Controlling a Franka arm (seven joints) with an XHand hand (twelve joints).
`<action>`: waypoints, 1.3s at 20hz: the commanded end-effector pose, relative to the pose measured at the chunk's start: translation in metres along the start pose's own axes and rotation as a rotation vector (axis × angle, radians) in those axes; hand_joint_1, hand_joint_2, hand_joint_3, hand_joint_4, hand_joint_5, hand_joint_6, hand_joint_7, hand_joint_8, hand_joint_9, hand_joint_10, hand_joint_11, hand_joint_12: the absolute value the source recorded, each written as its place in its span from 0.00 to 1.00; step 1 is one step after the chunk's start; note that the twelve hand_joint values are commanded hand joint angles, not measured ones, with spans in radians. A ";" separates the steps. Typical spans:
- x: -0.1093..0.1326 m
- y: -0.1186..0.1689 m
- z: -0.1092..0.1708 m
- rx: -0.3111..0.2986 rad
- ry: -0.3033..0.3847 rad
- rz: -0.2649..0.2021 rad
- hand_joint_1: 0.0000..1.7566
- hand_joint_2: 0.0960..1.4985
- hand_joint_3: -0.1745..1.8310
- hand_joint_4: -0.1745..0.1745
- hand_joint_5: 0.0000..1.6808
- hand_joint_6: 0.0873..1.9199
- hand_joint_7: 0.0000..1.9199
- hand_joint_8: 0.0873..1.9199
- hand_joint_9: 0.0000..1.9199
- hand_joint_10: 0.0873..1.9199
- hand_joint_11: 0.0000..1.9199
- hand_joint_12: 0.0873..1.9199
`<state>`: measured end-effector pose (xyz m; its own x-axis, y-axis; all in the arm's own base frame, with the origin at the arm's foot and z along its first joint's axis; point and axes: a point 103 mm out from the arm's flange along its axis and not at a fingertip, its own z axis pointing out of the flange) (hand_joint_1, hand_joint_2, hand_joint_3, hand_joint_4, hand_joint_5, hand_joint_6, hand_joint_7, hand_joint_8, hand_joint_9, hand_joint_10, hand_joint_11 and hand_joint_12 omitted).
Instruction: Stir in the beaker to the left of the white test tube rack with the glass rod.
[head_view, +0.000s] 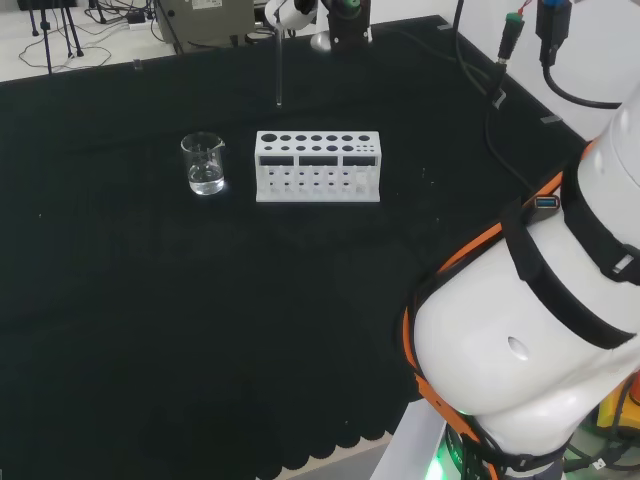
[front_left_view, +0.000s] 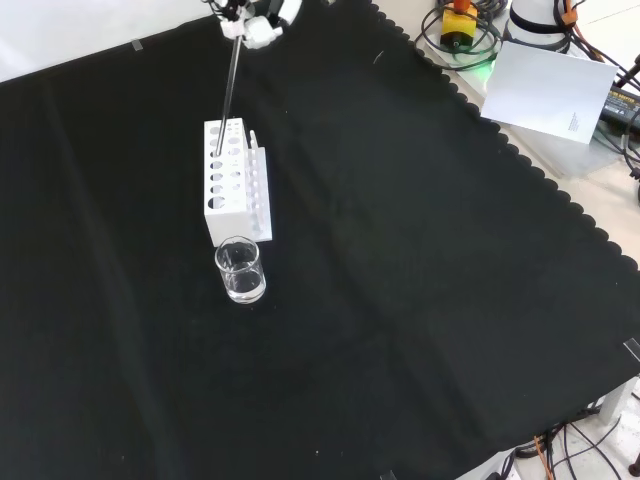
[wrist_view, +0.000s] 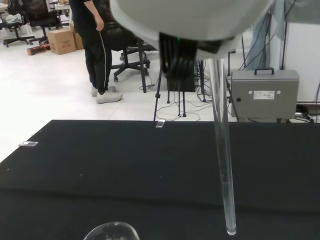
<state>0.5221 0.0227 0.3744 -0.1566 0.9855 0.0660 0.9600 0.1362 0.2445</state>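
The hand (front_left_view: 255, 22) holds the glass rod (front_left_view: 228, 95) by its upper end, fingers pinched on it, and the rod hangs nearly upright with its lower tip free in the air. Taking the white test tube rack (head_view: 318, 166) as the landmark: in the head view the rod looks to be behind the rack, farther from the camera, but it hangs high above the rack and touches nothing. In the front view the rod's line crosses the far end of the rack, but that looks like an overlap of sight lines, since the head view shows the tip clear of the holes.

The beaker (head_view: 204, 164) stands just to the left of the rack in the head view, upright, near the rack's end but apart from it. A little clear liquid lies at its bottom. In the front view it stands in front of the rack's near end. The wrist view shows the rod's rounded tip clear of everything, with the beaker's rim (wrist_view: 111, 231) off to one side and lower.

As for progress, the rod is picked up and carried, so the first part looks done. The stirring has not begun. What remains, in my judgement, is to bring the rod across past the rack's left end, line it up over the beaker's mouth, lower the tip into the liquid and move it round.
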 end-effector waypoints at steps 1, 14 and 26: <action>-0.001 -0.008 -0.002 0.013 0.006 -0.007 0.76 0.34 0.49 0.00 0.74 0.24 0.70 0.43 0.89 0.33 0.68 0.35; 0.025 -0.008 -0.008 0.000 0.036 -0.044 0.76 0.34 0.49 0.00 0.74 0.24 0.70 0.43 0.89 0.33 0.69 0.35; 0.049 0.001 -0.020 0.003 0.048 -0.128 0.76 0.34 0.49 0.00 0.75 0.23 0.70 0.43 0.89 0.32 0.69 0.35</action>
<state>0.5102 0.0609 0.3900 -0.2651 0.9606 0.0836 0.9385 0.2372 0.2508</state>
